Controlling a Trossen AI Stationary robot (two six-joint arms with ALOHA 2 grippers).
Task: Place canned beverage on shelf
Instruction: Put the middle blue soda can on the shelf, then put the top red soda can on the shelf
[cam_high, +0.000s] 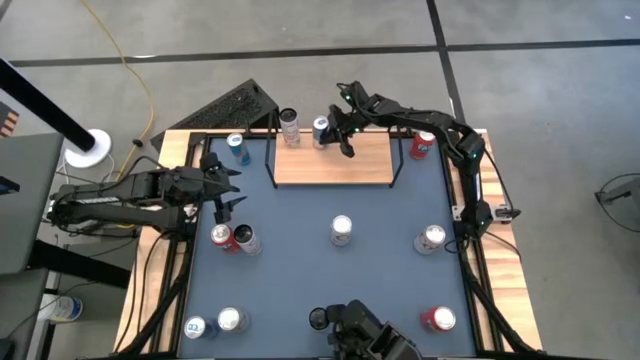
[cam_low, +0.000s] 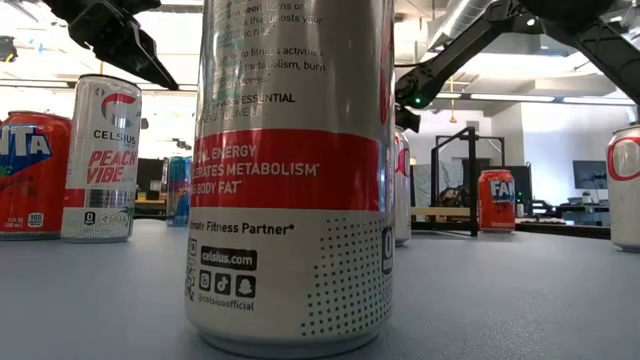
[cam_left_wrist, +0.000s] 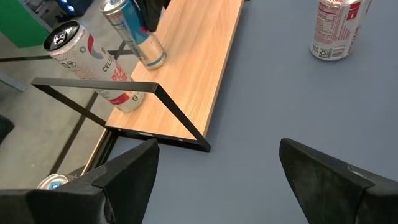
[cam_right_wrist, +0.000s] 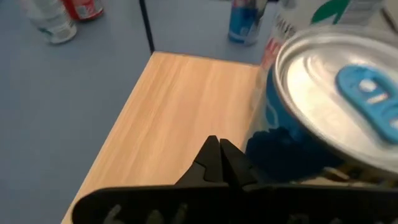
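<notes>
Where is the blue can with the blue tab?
The blue can stands at the far edge of the shelf in the high view, between a white can and the shut right gripper.

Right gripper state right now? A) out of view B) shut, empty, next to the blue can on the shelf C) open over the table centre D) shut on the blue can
B: the right gripper has its fingertips pressed together with nothing between them, beside the blue can on the shelf.

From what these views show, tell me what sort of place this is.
Probably a robotics lab or test space in an office-type building. A blue-topped table carries scattered drink cans and a small wooden shelf for a stocking exercise, the floor is bare concrete, and the low view shows ceiling light strips and monitors behind.
</notes>
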